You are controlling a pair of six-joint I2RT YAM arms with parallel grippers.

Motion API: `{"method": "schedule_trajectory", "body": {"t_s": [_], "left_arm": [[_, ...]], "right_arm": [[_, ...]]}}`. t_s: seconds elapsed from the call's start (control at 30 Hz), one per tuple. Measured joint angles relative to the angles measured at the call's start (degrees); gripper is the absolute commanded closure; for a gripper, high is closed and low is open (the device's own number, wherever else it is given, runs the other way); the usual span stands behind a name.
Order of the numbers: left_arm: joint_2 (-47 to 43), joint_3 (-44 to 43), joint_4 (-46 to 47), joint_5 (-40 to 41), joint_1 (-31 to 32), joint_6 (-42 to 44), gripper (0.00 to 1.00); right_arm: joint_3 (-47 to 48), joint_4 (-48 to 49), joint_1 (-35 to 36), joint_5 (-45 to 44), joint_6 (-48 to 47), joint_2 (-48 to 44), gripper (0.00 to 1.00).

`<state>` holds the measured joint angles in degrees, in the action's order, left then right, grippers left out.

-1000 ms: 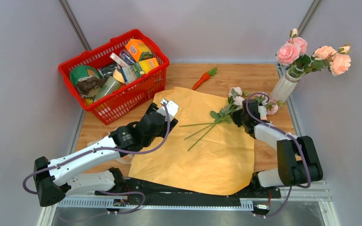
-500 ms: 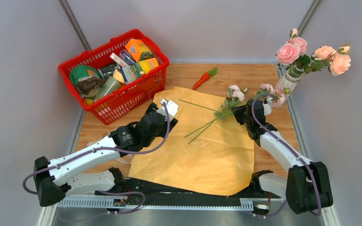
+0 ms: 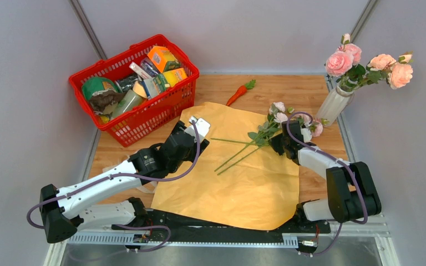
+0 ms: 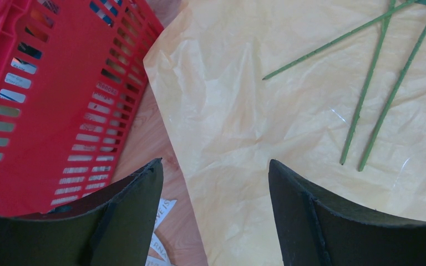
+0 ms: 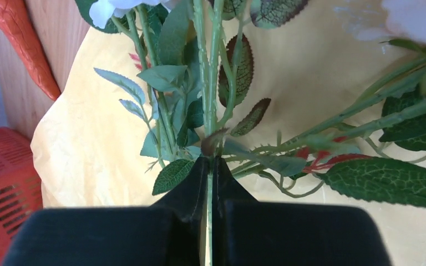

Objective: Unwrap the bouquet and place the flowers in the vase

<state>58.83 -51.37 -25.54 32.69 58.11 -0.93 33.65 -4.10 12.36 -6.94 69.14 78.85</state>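
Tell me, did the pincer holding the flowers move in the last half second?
Yes. The right pincer pulled back from the vase, coming nearer the robot's side, and it carried the flowers along with it.

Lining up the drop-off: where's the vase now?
Top view: the vase stands at the table's far right edge, just right of the loose flowers.

- Red plastic basket (image 3: 144, 119) stands far left on the wooden table (image 3: 299, 88).
- Tan-yellow paper sheet (image 3: 238, 183) lies in the middle.
- Pink long-stemmed flowers (image 3: 259, 134) — over its far right part.
- Orange toy carrot (image 3: 237, 95) lies behind the sheet — white ribbed vase (image 3: 334, 103) far right.
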Motion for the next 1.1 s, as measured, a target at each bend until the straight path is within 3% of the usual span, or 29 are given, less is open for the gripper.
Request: {"method": "schedule_trajectory", "body": {"t_s": [0.33, 1.1], "left_arm": [[0.00, 0.00, 0.00, 0.00, 0.00, 0.00, 0.23], [0.00, 0.00, 0.00, -0.02, 0.00, 0.00, 0.23]], "right_arm": [[0.15, -0.02, 0.28, 0.39, 0.00, -1.64, 1.00], [0.98, -3.52, 5.81, -3.76, -7.63, -25.79, 1.00]]}}
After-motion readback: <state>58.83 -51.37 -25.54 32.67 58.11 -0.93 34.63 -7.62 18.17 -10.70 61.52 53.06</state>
